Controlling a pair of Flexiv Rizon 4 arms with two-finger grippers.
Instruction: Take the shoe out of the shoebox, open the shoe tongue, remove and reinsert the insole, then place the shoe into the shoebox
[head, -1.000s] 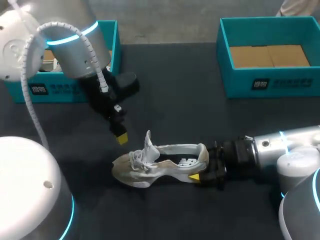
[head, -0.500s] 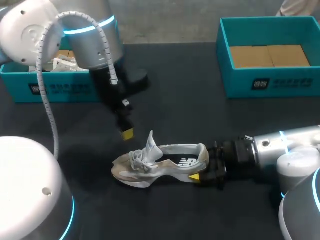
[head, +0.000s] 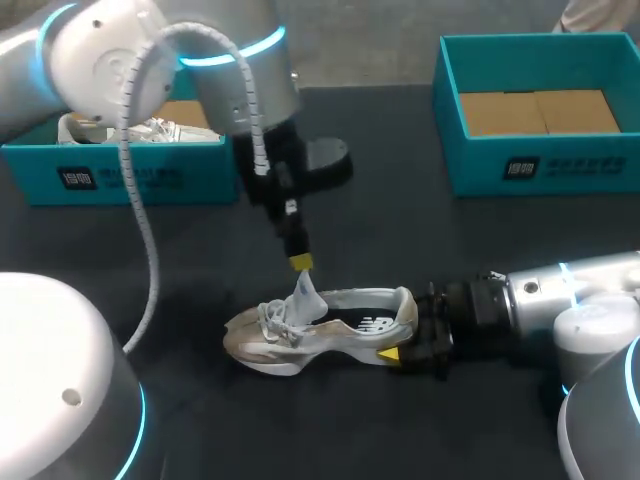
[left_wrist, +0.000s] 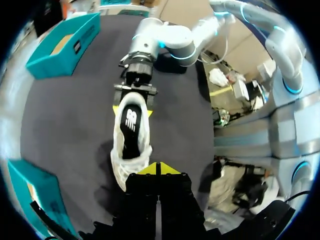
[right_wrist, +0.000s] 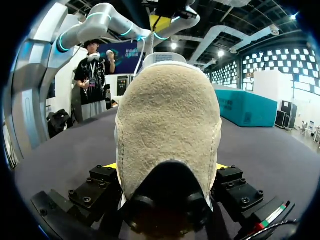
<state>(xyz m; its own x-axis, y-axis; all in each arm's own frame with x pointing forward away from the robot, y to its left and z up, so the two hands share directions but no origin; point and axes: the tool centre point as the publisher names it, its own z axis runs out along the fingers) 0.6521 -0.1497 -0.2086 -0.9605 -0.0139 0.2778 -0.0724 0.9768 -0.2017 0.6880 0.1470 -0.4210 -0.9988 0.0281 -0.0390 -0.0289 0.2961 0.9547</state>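
Observation:
A white and beige shoe (head: 320, 325) lies on its sole on the black table, toe to the left, with its tongue (head: 304, 292) standing up. My right gripper (head: 402, 330) comes in from the right and is shut on the heel (right_wrist: 167, 135), one finger on each side. My left gripper (head: 300, 263) hangs well above the tongue's tip, its yellow tips pressed together with nothing between them. In the left wrist view the shoe (left_wrist: 131, 142) lies ahead of the shut left gripper (left_wrist: 159, 169), its dark insole showing, and the right gripper (left_wrist: 133, 107) holds the far end.
A teal shoebox (head: 120, 175) at the back left holds another white shoe (head: 135, 130). A second teal box (head: 540, 165) at the back right has only a cardboard floor. Bare black table surrounds the shoe.
My left arm has swung right and toward the shoe, bringing its shut tips from above the toe to well above the tongue. The right arm and the shoe have stayed still.

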